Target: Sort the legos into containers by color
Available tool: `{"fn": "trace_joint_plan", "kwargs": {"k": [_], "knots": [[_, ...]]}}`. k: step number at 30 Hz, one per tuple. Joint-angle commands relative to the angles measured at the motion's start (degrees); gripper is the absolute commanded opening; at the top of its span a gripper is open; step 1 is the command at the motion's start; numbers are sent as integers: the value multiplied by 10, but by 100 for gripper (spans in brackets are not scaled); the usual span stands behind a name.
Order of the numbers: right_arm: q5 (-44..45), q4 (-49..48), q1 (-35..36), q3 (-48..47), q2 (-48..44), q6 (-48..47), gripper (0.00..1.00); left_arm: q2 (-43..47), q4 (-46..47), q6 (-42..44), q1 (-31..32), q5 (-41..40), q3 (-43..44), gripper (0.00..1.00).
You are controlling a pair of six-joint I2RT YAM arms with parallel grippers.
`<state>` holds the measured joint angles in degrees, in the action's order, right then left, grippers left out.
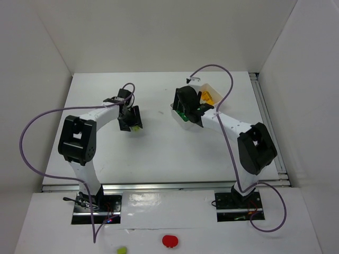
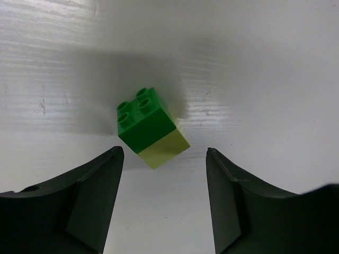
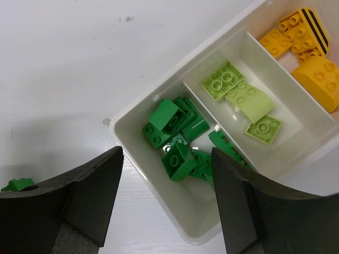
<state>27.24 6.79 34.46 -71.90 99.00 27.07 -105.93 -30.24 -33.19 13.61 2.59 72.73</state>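
A dark green brick (image 2: 145, 119) joined to a pale lime brick (image 2: 164, 148) lies on its side on the table. My left gripper (image 2: 165, 154) is open just short of it, one finger on each side; in the top view the gripper (image 1: 131, 120) hangs over the pair (image 1: 137, 128). The white three-compartment tray (image 3: 153, 193) holds several dark green bricks (image 3: 177, 140), three lime bricks (image 3: 241, 98) and orange-yellow bricks (image 3: 304, 45), each colour in its own compartment. My right gripper (image 3: 167, 153) is open and empty above the green compartment, as the top view (image 1: 190, 108) also shows.
White walls enclose the table on the left, back and right. A flat red round thing (image 1: 170, 241) and a small lime brick (image 1: 122, 249) lie on the near shelf in front of the arm bases. Purple cables loop over both arms.
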Motion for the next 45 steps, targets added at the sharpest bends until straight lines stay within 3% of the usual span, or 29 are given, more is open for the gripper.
{"fn": "trace_joint_plan", "kwargs": {"k": [1, 9, 16, 17, 21, 22, 26, 32, 40, 45], "knots": [[13, 2, -4, -2, -31, -9, 74, -5, 7, -9, 1, 1, 27, 73], [8, 14, -4, 10, -36, -9, 74, -24, 0, 2, 1, -28, 67, 59], [8, 14, -4, 15, -48, -9, 74, -35, -6, 32, -9, 0, 99, 59], [8, 14, -4, 15, -48, -9, 74, -35, -6, 43, -9, 7, 99, 61], [8, 14, -9, 15, -48, -9, 74, -35, -11, 70, -9, 18, 91, 89], [8, 14, -9, 15, -48, -9, 74, -29, -11, 80, -3, 18, 85, 99], [3, 19, -9, 10, -43, -9, 74, -24, -11, 91, 14, -1, 56, 100], [-11, 19, -9, -9, -32, -9, 74, -37, -17, 98, 52, -49, 63, 88], [-11, 25, -9, -9, -32, -9, 74, -43, -24, 83, 52, -86, 63, 70], [-11, 25, -9, -3, -32, -9, 74, -50, -34, 78, 52, -86, 69, 67]]}}
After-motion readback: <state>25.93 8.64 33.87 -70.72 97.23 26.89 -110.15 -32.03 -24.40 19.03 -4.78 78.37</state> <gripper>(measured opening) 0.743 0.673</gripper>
